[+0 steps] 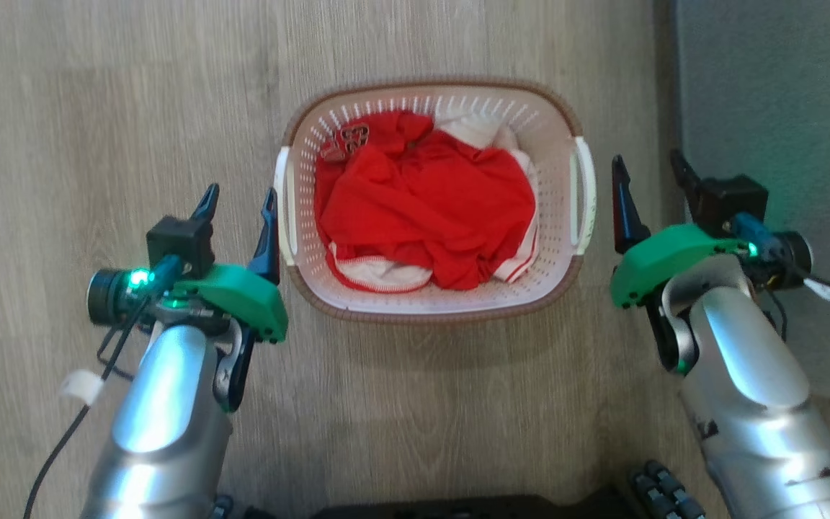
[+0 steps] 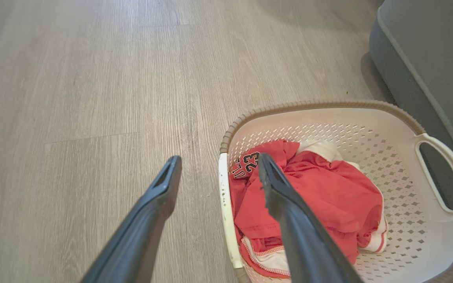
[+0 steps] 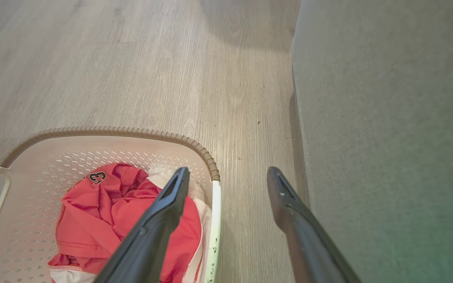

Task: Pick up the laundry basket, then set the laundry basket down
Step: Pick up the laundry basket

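The laundry basket (image 1: 555, 238) stands on the wooden floor, cream-white and perforated with a brown rim, and holds a red and white garment (image 1: 422, 209). My left gripper (image 1: 238, 205) is open just outside the basket's left handle (image 1: 285, 209), its inner finger close to it. On the other side my right gripper (image 1: 647, 169) is open a short way outside the right handle (image 1: 586, 194). In the left wrist view the open left gripper (image 2: 218, 160) hangs above the near handle (image 2: 223, 188) of the basket (image 2: 368, 125). In the right wrist view the right gripper (image 3: 228, 171) hangs open over the basket's (image 3: 112, 130) near side.
A grey fabric-covered surface (image 1: 775, 94) borders the floor to the right of the basket, close behind my right gripper. Bare wooden floor (image 1: 98, 108) stretches to the left and beyond the basket. My dark base (image 1: 458, 508) shows at the bottom edge.
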Robot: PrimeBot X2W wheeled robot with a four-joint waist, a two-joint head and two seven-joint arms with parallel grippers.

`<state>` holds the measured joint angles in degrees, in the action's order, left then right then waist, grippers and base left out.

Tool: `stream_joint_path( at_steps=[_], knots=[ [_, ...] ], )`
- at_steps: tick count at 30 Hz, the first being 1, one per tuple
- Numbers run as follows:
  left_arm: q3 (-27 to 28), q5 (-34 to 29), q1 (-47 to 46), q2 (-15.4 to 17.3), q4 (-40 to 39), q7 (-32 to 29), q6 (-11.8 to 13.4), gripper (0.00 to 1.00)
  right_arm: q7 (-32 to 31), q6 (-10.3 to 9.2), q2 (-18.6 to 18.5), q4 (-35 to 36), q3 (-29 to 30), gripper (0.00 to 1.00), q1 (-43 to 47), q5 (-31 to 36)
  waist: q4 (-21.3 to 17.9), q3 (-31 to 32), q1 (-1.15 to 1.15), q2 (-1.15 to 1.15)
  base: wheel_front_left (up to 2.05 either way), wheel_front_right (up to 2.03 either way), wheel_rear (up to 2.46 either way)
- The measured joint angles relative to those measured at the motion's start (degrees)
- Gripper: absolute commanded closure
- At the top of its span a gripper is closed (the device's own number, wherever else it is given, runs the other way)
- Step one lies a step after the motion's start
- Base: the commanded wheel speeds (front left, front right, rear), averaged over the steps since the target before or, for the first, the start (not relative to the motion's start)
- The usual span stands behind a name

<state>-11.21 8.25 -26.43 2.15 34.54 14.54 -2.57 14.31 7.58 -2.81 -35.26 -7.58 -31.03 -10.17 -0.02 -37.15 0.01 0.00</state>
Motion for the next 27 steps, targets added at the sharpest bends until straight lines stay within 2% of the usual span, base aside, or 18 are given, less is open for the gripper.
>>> stream_joint_path(
  at_steps=[14,27],
  knots=[
    [-6.8,2.2,-9.8,-0.3,7.2,0.0,0.1,0.0,0.0,0.0,-0.6,-6.7,0.2,0.0,-8.3,-0.6,1.6,-10.3,0.0,0.0,0.0,0.0,0.0],
    [-10.7,5.1,-17.1,-0.4,16.7,0.1,1.1,0.0,0.1,0.0,-0.7,-8.1,-1.6,0.0,-11.1,-1.5,2.6,-16.1,0.0,0.0,0.0,0.0,0.0]
  ],
)
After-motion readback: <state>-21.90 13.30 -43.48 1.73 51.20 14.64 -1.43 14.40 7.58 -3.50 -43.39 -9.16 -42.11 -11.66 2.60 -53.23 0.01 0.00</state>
